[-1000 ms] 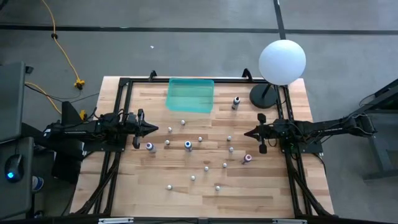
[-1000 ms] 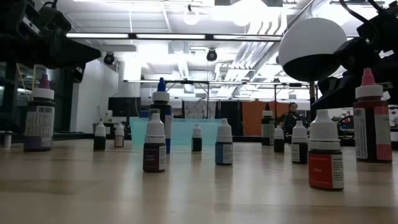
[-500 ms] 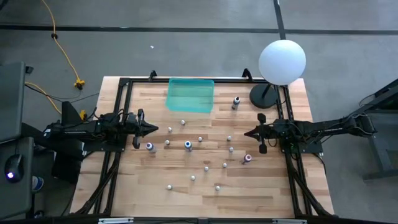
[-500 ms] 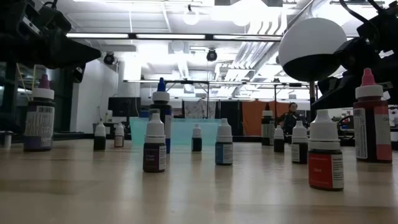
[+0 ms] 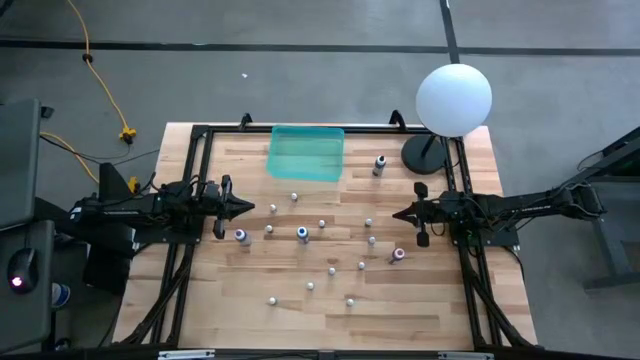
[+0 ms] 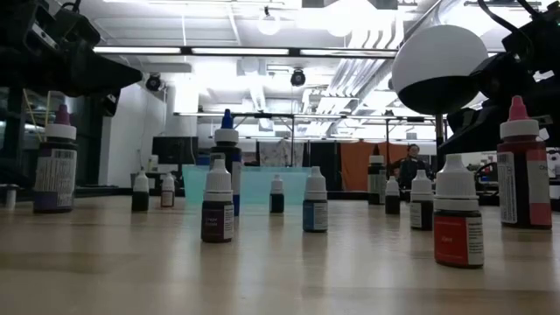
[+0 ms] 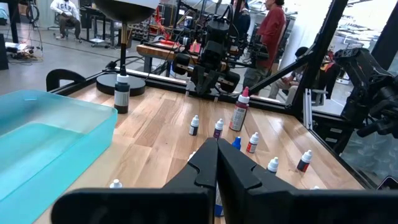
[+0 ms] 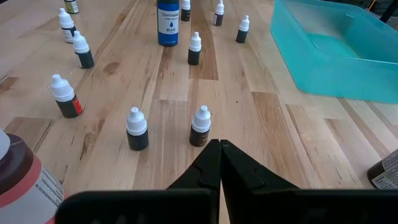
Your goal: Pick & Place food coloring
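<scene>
Food coloring bottles [image 5: 322, 223] stood scattered over the middle of the wooden table [image 5: 240, 310], none yet in the teal bin [image 5: 306, 153] at the far edge. From above, the left gripper [image 5: 247, 207] and right gripper [image 5: 398, 214] hovered at opposite sides of the cluster, each holding nothing.

At table height, a small dark bottle [image 6: 217, 211] and a red one [image 6: 458, 222] stood upright and well apart, so a single bottle could likely be taken without knocking its neighbours.

The left wrist camera showed its fingers [image 7: 205, 163] pressed together; they would need to part before descending over a cap.

The right wrist camera showed the same: fingers [image 8: 210, 163] meeting, a brown-bodied bottle [image 8: 200, 126] just ahead, a sensible first target.

Against the earlier frames, nothing had moved; both arms and every bottle kept their places.
</scene>
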